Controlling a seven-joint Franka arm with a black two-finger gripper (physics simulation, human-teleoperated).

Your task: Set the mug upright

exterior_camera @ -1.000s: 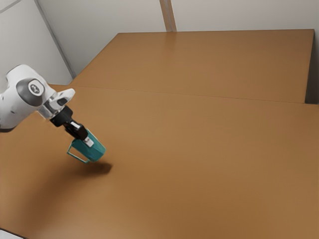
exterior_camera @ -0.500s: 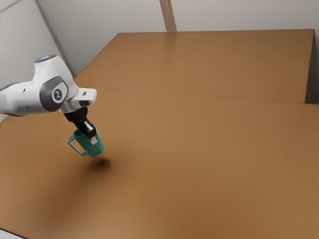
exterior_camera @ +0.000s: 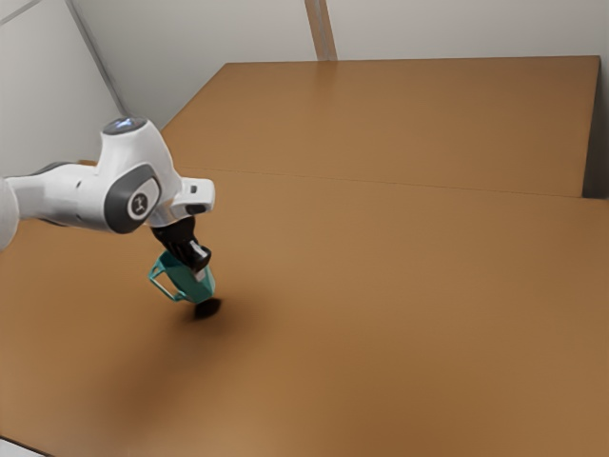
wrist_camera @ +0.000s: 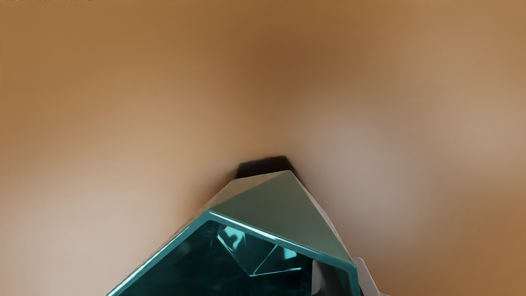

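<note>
My gripper (exterior_camera: 201, 270) points down at the exterior view's left, shut on the wall of the teal mug (exterior_camera: 195, 286). The mug is tilted, its mouth up toward the hand and its handle toward the exterior view's left. A dark shadow lies close by its lower end; whether the base touches the table cannot be told. In the wrist view the gripper (wrist_camera: 349, 276) has one finger inside the mug (wrist_camera: 283, 213) and the other outside, with the rim between them. The handle is hidden there.
The brown tabletop (exterior_camera: 381, 305) stretches away to the exterior view's right and back, with a thin seam across it. Pale walls (exterior_camera: 457, 29) stand behind. A dark side face (exterior_camera: 596, 143) drops off at the far right edge.
My hand has swung from a strong slant to a steeper pose and moved toward the exterior view's right. The mug has come along, and its shadow is now closer to it.
</note>
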